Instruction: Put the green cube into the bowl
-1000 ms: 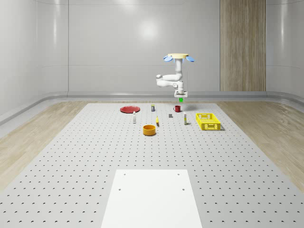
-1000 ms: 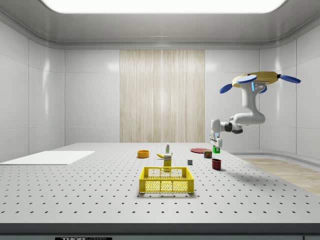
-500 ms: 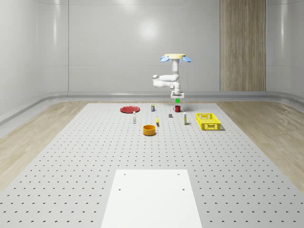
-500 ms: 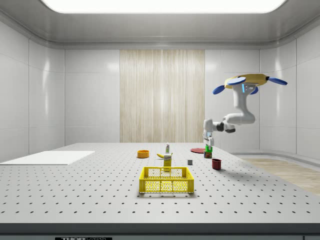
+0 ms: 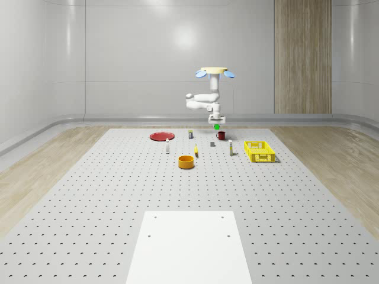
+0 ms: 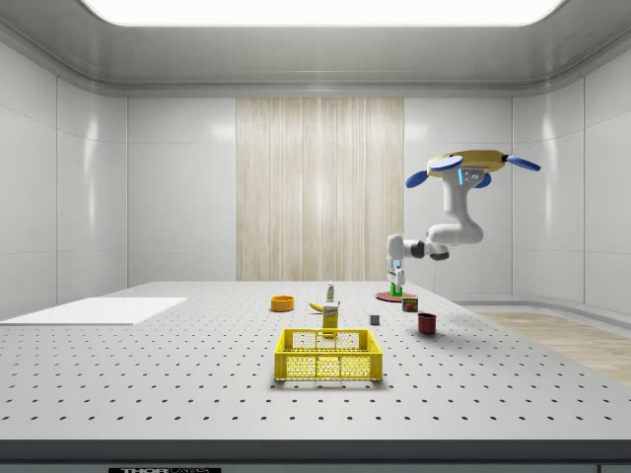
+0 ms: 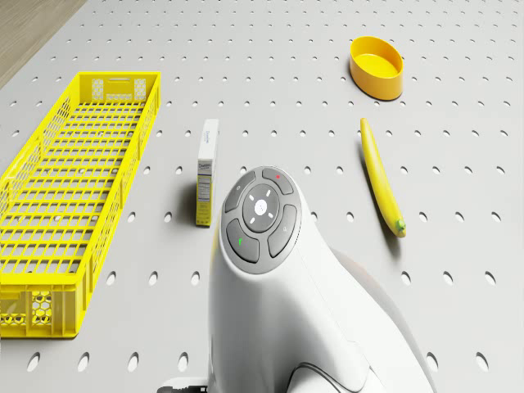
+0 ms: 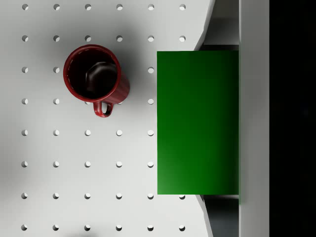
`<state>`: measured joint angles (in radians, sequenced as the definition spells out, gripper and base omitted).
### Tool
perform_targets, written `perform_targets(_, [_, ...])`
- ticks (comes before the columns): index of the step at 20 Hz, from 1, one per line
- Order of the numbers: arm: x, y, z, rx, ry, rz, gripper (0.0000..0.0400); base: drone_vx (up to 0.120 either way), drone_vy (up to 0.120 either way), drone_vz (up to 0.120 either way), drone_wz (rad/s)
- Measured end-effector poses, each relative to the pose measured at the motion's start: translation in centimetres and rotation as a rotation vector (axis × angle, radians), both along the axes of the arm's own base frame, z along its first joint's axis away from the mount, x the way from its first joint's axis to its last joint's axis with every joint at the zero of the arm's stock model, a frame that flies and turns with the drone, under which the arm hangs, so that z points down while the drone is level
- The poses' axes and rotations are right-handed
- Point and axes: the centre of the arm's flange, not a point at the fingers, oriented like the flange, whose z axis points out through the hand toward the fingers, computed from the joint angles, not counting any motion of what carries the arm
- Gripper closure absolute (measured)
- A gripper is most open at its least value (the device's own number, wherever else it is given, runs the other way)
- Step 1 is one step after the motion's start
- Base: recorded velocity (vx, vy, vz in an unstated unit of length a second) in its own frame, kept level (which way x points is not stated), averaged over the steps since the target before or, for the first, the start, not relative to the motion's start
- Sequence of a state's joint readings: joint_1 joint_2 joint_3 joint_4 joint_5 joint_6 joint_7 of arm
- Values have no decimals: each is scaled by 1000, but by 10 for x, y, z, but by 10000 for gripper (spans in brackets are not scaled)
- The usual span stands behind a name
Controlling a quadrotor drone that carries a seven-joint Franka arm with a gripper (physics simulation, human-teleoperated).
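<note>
Nearest you on the table [image 5: 89, 225] lies one white sheet [image 5: 189, 245]. Past it stands one orange bowl [image 5: 186, 161], nothing visible inside, with one banana [image 7: 381, 176] just beside it. One yellow crate [image 5: 259, 151] sits nearer the table's right edge, holding nothing; a carton [image 7: 208, 172] stands beside it. Farther on, one red mug [image 8: 96, 76] looks hollow. Your drone [image 5: 213, 72] hovers over the far end; the gripper [image 5: 217, 123] clamps the green cube [image 8: 197, 122] in the air off to one side of the mug.
</note>
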<state>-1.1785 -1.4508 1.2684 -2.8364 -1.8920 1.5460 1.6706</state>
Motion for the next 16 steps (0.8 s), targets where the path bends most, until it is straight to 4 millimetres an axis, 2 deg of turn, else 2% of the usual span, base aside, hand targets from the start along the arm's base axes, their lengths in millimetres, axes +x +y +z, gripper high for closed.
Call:
perform_targets(6, [0, 0, 0, 0, 0, 0, 149, 120, -120, 0, 0])
perform_targets(9, [0, 0, 0, 0, 0, 0, 149, 53, -120, 0, 0])
perform_targets(16, [0, 0, 0, 0, 0, 0, 149, 120, -120, 0, 0])
